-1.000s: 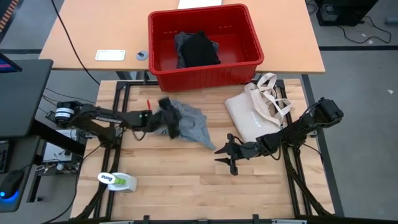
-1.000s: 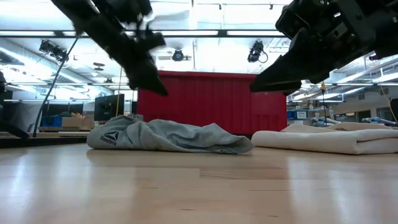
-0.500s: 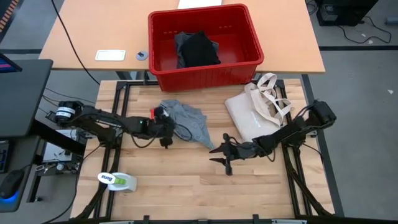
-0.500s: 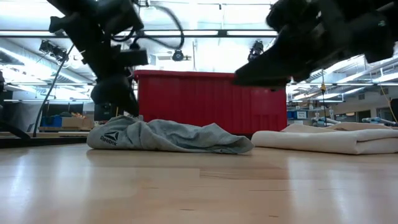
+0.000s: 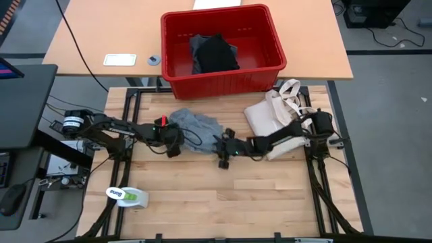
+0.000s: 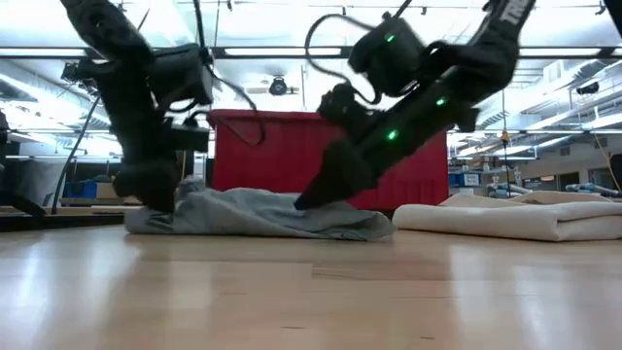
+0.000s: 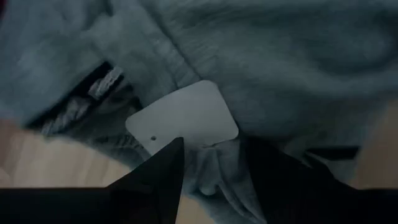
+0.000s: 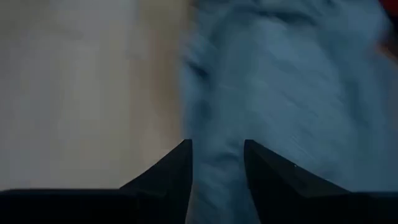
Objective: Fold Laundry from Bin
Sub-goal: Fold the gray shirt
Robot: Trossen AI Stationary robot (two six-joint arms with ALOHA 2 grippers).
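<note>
Folding barely begun: grey T-shirt (image 5: 197, 128) lies crumpled on the table.
Both grippers, left gripper (image 5: 173, 144) and right gripper (image 5: 223, 152), straddle its edges with jaws parted (nothing grasped); a black garment (image 5: 216, 54) waits in the bin (image 5: 177, 82).

Matt grey cloth T-shirt (image 5: 197, 128), glossy red plastic bin (image 5: 177, 74), wooden table (image 5: 202, 196)

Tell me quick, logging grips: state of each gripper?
Left gripper: open, at the grey T-shirt.
Right gripper: open, at the T-shirt's other edge.
</note>
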